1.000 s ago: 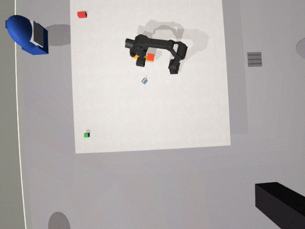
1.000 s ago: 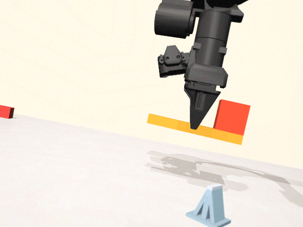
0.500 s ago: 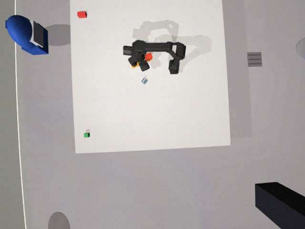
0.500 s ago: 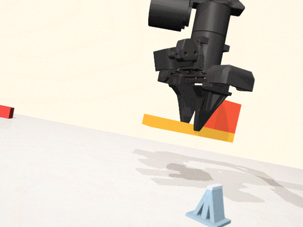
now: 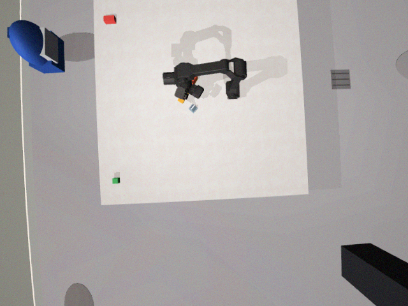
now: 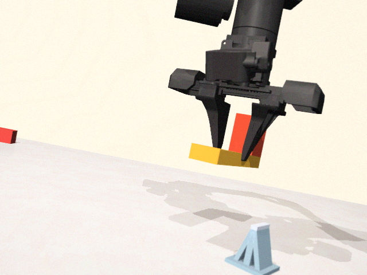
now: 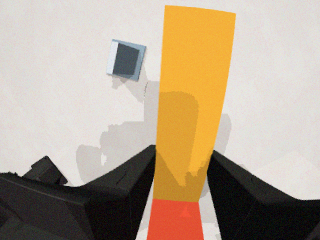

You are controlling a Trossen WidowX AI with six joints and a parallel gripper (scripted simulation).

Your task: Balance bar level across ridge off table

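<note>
Yellow bar [image 6: 224, 155] clamped in tool [image 6: 230, 153]; far end in view.

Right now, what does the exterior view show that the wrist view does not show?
Only the exterior view shows the ridge from the side, standing as a pale blue trestle on the table, with the bar carried high above it, and a small red block far to the left. Only the wrist view shows the ridge's top from above, lying left of the bar's long yellow face. Both show the gripper shut on the bar, and the red weight at one end.
</note>
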